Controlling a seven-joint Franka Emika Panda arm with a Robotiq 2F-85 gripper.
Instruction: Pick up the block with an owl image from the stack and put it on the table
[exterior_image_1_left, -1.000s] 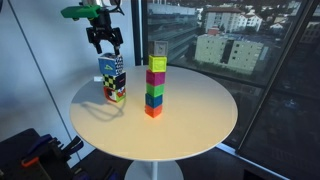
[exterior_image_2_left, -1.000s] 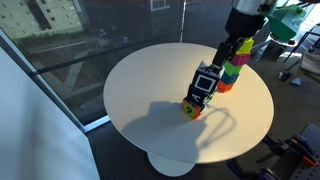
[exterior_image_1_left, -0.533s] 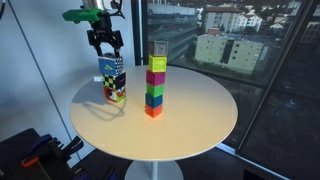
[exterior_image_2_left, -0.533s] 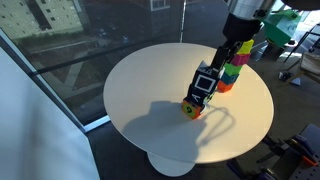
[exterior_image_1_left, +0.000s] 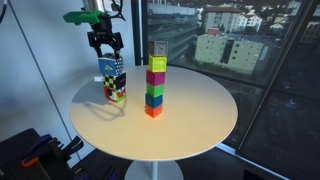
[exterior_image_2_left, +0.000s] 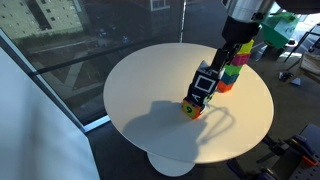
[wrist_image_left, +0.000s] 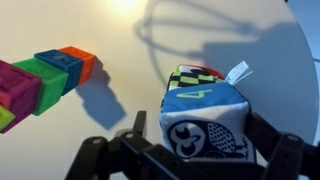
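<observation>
The stack (exterior_image_1_left: 112, 82) of picture-printed cubes stands upright near the edge of the round white table (exterior_image_1_left: 190, 125); it also shows in an exterior view (exterior_image_2_left: 199, 93). Its top cube is the owl block (wrist_image_left: 210, 125), blue with a green "4" on one face and a black-and-white owl on the face toward the wrist camera. My gripper (exterior_image_1_left: 106, 49) hangs directly over the stack, open, with a finger on each side of the owl block in the wrist view (wrist_image_left: 200, 140). Whether the fingers touch the block is unclear.
A taller tower of plain bright cubes (exterior_image_1_left: 155, 86) stands near the table's middle, beside the stack; it also shows in an exterior view (exterior_image_2_left: 236, 68) and in the wrist view (wrist_image_left: 40, 85). Large windows lie behind the table.
</observation>
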